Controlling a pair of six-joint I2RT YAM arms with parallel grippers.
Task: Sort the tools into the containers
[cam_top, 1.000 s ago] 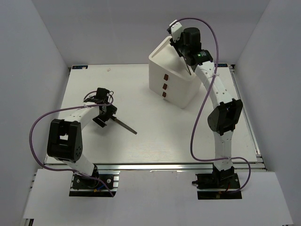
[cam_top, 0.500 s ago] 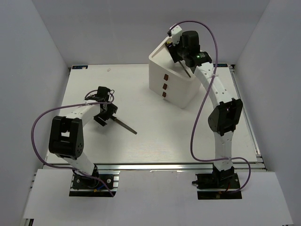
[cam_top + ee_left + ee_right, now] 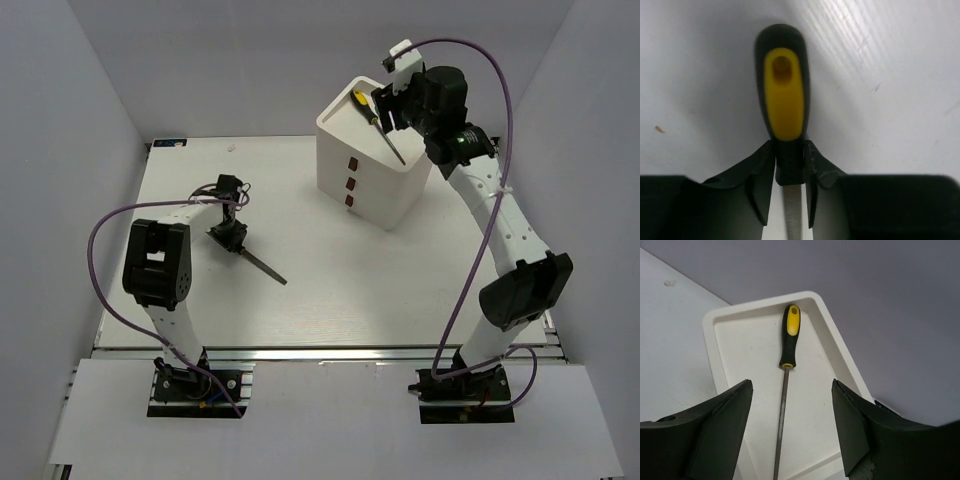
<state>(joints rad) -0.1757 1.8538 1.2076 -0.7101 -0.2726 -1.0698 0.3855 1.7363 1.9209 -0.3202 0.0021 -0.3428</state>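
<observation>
Wht table (image 3: 330, 290) — grey walls (image 3: 60, 130)

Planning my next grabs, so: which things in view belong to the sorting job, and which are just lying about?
Job:
yellow-and-black tool on the table, clamped by the left gripper
second yellow-and-black tool in the top tray
white drawer box

Lying about:
small white scrap by the table's far edge

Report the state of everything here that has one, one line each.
left pincer, shut on the handle neck of the table's tool.
yellow-handled tool on the table, lying flat, gripped.
right pincer, open above the tray top.
yellow-handled tool in the tray, lying loose, released.
drawers, all three shut.
</observation>
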